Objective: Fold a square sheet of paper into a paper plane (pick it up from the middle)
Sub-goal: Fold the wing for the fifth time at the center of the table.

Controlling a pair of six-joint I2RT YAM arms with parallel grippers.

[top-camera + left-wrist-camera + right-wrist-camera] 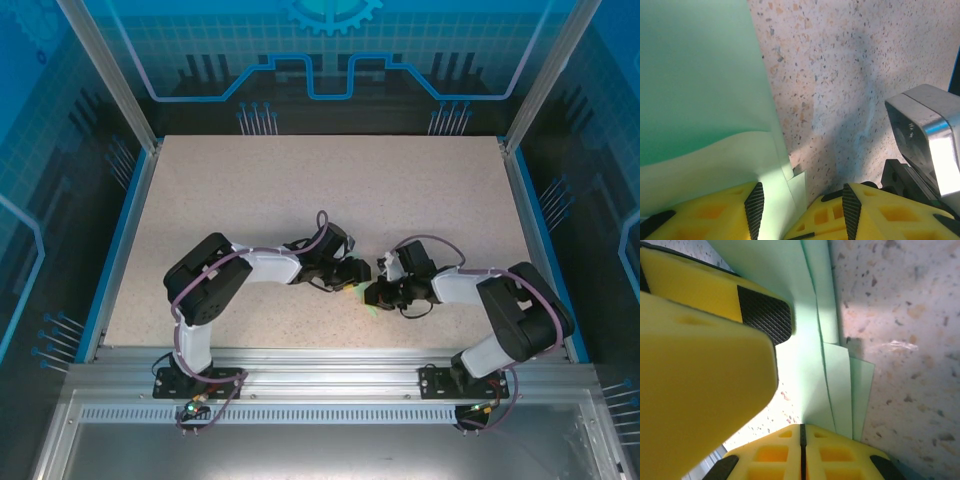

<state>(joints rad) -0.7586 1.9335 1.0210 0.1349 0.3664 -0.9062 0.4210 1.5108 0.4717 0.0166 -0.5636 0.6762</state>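
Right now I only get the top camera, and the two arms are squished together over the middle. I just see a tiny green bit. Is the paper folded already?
Observer: Yes. The right wrist camera shows the green paper in several layers, their edges stepped one past the next.
Operator: Is anybody holding it?
Observer: The right gripper is shut, and the paper runs under its closed jaws.
Operator: And the other one?
Observer: The left gripper is open. The paper's edge stands between its black pads, close to one of them.
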